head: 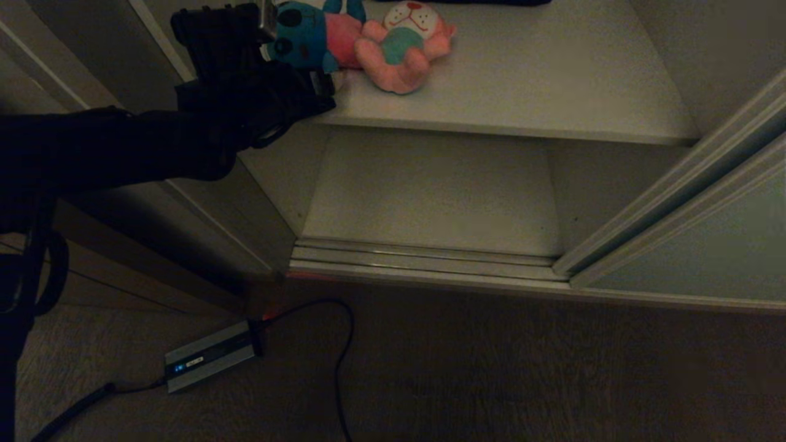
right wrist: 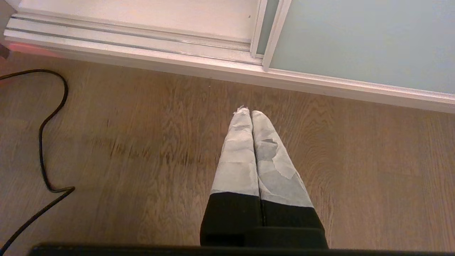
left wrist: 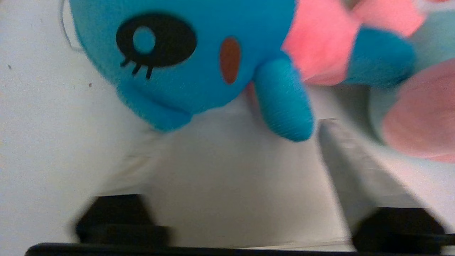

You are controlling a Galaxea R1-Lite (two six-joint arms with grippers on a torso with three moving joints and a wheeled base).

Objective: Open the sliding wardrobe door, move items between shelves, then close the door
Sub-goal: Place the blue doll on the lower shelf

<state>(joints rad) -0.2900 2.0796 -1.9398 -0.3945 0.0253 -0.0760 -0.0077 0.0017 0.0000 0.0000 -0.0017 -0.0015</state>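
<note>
The blue plush toy point(head: 307, 34) with a pink shirt lies at the left front of the upper shelf point(head: 522, 80). A pink toy point(head: 402, 46) with a teal shirt rests against its right side. My left gripper point(head: 295, 52) is at the blue toy's head, open. In the left wrist view the blue toy point(left wrist: 185, 53) lies just beyond the spread fingers of the left gripper point(left wrist: 236, 142), with the pink toy point(left wrist: 419, 117) to one side. The lower shelf point(head: 430, 196) is bare. The sliding wardrobe door point(head: 688, 245) stands pushed to the right. My right gripper point(right wrist: 247, 112) hangs shut over the floor.
A small power box point(head: 209, 356) and its black cable point(head: 344, 344) lie on the wood floor left of the wardrobe. The door track point(head: 424, 261) runs along the wardrobe's front. A dark thing point(head: 466, 2) lies at the back of the upper shelf.
</note>
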